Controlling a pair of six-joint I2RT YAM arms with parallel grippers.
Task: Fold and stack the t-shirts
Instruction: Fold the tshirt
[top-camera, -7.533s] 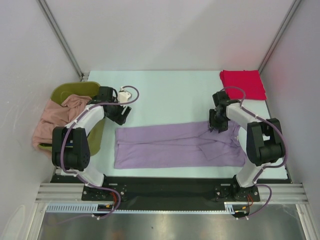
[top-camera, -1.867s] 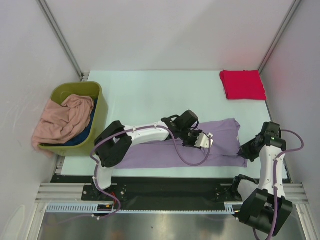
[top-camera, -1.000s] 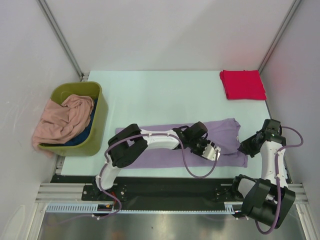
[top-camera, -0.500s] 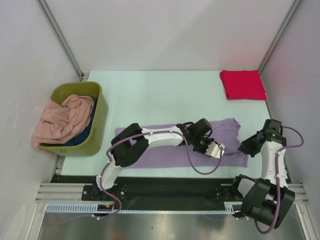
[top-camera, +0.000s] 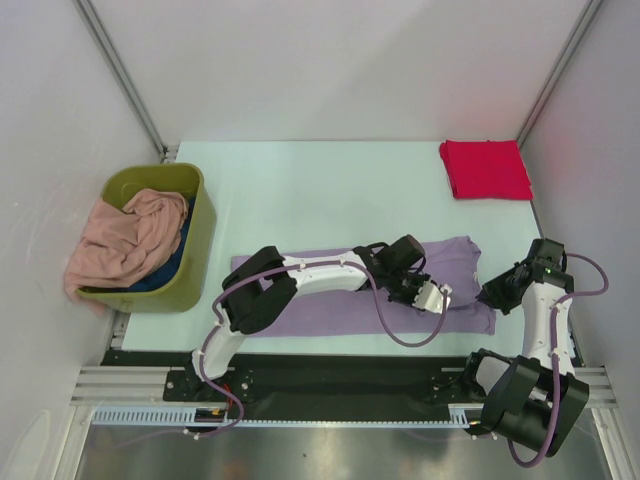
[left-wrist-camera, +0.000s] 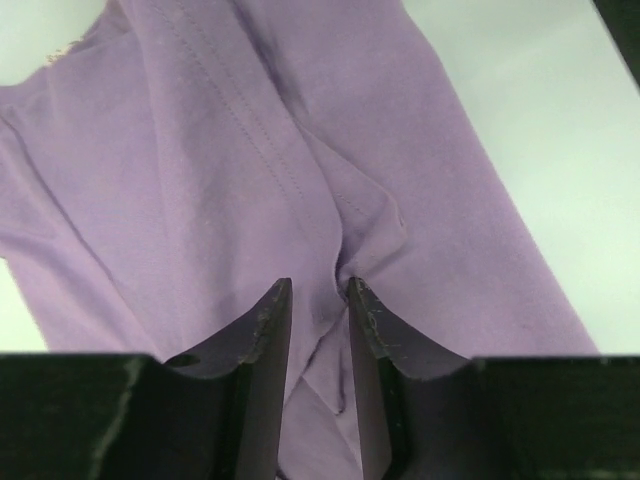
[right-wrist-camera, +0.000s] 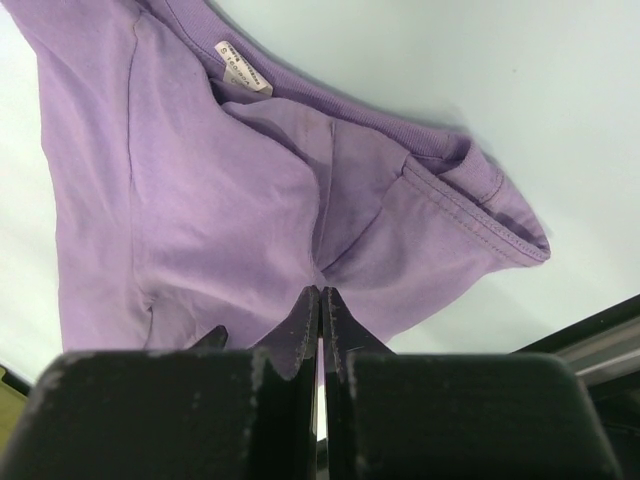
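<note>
The lavender-purple t-shirt lies folded lengthwise as a long strip across the near part of the table. My left arm reaches across it; the left gripper sits near the strip's right end, its jaws narrowly apart with a puckered fold of the shirt between them. My right gripper is shut, pinching the shirt by the collar end. The red t-shirt lies folded at the far right. The salmon-pink t-shirt hangs over the bin, with a sliver of the dark blue t-shirt under it.
The olive-green bin stands at the table's left edge. White walls close in the table on the left, back and right. The black rail runs along the near edge.
My left gripper has moved right along the lavender t-shirt to its right part. The right gripper has stayed at the shirt's right end. The shirt's left edge has not moved.
</note>
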